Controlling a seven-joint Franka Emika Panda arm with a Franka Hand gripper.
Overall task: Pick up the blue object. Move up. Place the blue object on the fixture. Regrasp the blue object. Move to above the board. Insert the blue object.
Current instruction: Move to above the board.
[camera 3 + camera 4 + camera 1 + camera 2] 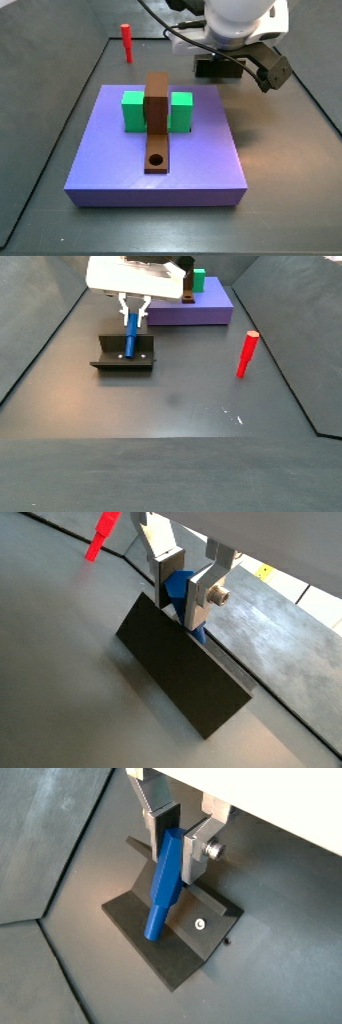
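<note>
Right, the claw is down over the fixture, and the blue object sits between its fingers. In both wrist views the silver plates flank the upper end of the stick closely, nearly together, and my read is that they are clamped on it, though the contact faces themselves are hidden. The stick leans against the fixture's upright plate, lower end resting on the base plate, upper end up in the claw. So its long axis runs tilted, from the base up towards the wrist, and that tilt is what the coming move turns on: I'd judge this is the placing or regrasping stage, and the grip has to end up with the stick straight for the hole.

In a side view the board lies well apart from the claw, across the purple slab, its round hole at the end farther from the claw. The arm will have to lift and travel over to it.

Counting up: one blue stick, one red peg standing on the floor off to one side, one fixture, one brown board, two green blocks either side of it, one slab.
</note>
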